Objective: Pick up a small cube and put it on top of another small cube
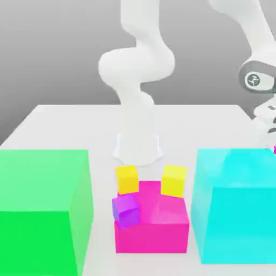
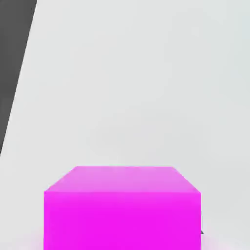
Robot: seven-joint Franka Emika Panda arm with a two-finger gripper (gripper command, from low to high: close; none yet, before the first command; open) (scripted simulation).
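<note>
Cyan block (image 1: 234,207), green block (image 1: 43,210), yellow cubes (image 1: 128,179)

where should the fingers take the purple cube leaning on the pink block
Grip the purple cube across two opposite flat faces, coming from above and turning the wrist to match its tilt. It sits skewed against the front corner of the pink block, so a straight, unturned pinch would probably slip off its corners.

A matt white worktop (image 1: 64,121) is carrying smooth, plastic-looking cubes, the cyan block (image 1: 237,205) at lower right looking faintly translucent.
</note>
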